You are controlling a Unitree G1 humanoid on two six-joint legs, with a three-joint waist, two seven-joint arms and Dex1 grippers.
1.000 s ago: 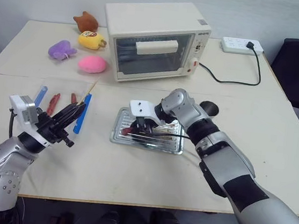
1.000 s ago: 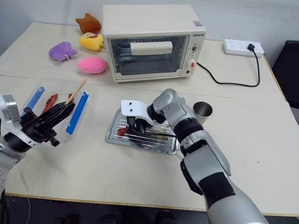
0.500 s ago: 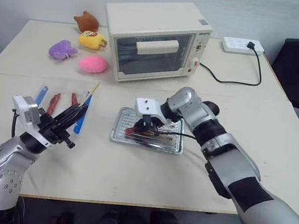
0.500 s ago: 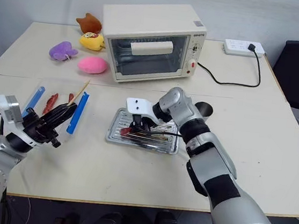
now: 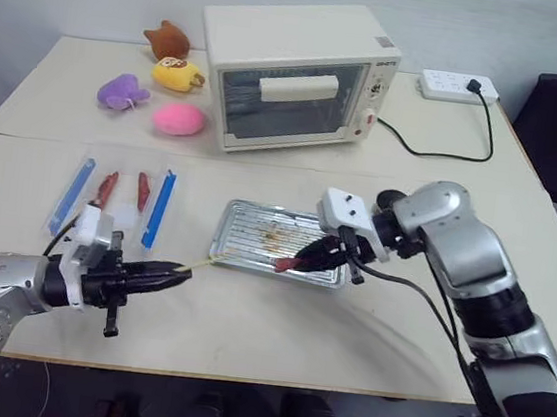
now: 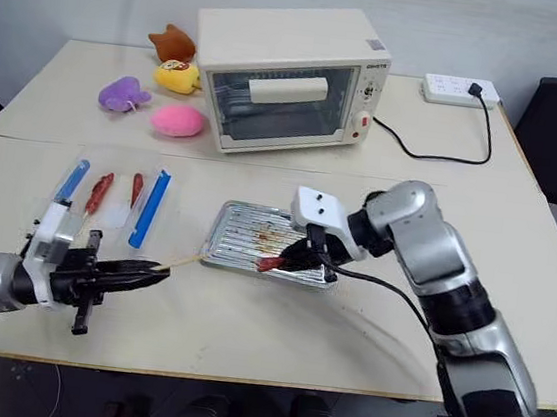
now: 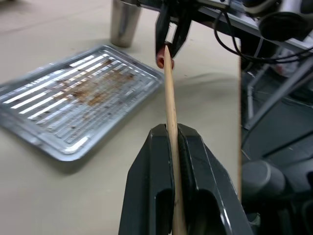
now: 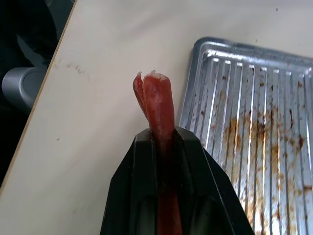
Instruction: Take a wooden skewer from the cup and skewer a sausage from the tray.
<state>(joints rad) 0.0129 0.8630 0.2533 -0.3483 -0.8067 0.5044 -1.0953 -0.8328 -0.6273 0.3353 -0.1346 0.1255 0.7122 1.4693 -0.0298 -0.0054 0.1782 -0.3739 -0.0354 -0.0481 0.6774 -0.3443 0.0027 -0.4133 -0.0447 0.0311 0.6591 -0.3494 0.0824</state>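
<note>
Left gripper [image 6: 154, 270] is clamped on the wooden skewer [image 6: 180, 262], both fingers pressed against the stick. The skewer runs out roughly level from the fingertips, its free tip reaching just past the near left corner of the tray [image 6: 236, 257].

Right gripper [image 6: 293, 260] is closed on the sausage [image 6: 270, 262], which sticks out past the fingertips toward the robot's left. Seen from the head, the sausage appears just inside the near rim of the tray, lifted clear of the ridged bottom. In the right wrist view the sausage's [image 8: 157, 105] exposed end is split and ragged, and it sits above bare tabletop just beside the tray's edge [image 8: 195, 78].

Skewer tip and sausage end face each other along the tray's near edge, well apart in the head views. In the left wrist view the skewer [image 7: 169, 93] lines up straight at the sausage end [image 7: 161, 61]; whether they touch cannot be told there.

The cup [image 7: 123, 22] stands upright on the table beyond the tray's far corner, behind the right arm. Tray bottom shows brown grease stains.
</note>
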